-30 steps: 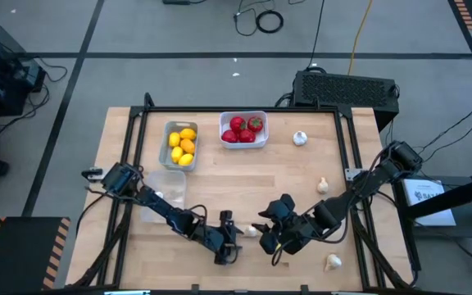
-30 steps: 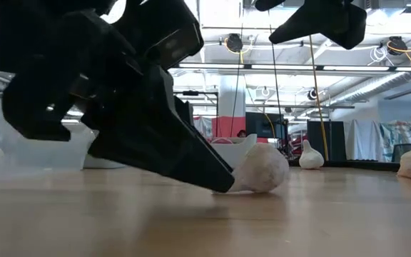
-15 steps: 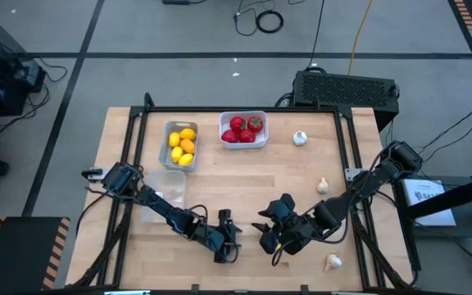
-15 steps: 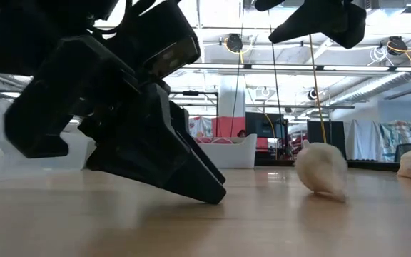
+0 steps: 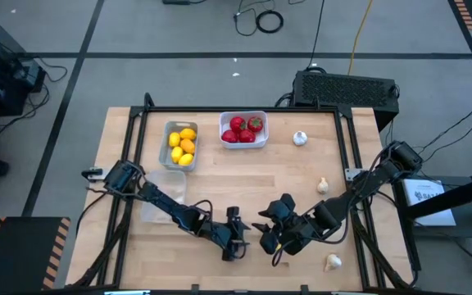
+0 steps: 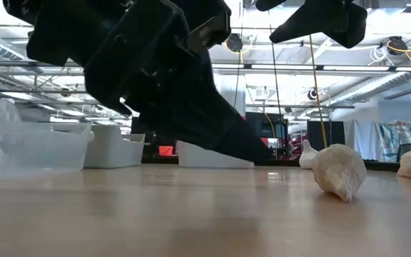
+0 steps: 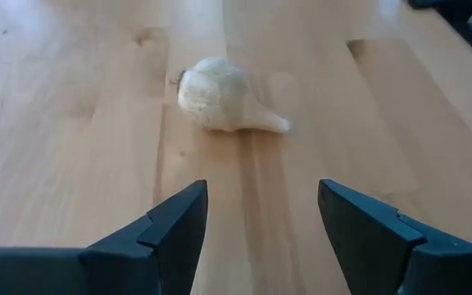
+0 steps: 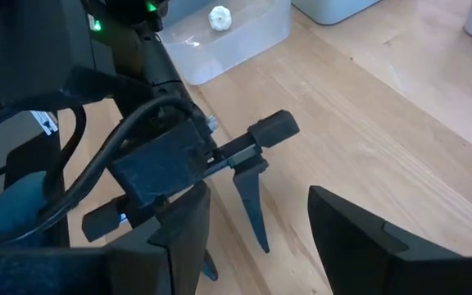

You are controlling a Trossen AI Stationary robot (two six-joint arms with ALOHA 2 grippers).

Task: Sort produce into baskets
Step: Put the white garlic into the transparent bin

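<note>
A whitish garlic bulb [image 7: 220, 94] lies on its side on the wooden table, just ahead of my left gripper [image 7: 260, 201], which is open with nothing between its fingers. In the low view the bulb [image 6: 340, 170] rests to the right of that gripper [image 6: 252, 151], apart from it. My left gripper [image 5: 234, 239] is near the table's front middle. My right gripper [image 5: 273, 239] hovers open close beside it, higher up, holding nothing. The grey basket [image 5: 167, 147] holds yellow and orange fruits, and the white basket [image 5: 224, 131] holds red fruits. The clear basket [image 5: 170, 182] holds one garlic bulb [image 8: 220, 16].
Three more garlic bulbs lie loose on the right half of the table: one at the far side [image 5: 300, 138], one at mid right [image 5: 323, 185], one near the front [image 5: 333, 262]. A black box with a grille [image 5: 347, 86] stands beyond the far edge.
The garlic bulb, which lay against my left gripper's fingertip, has rolled away toward the table's right and come to rest on its side. My left gripper has risen a little and moved toward the table's right after it, still open. The right arm has kept still.
</note>
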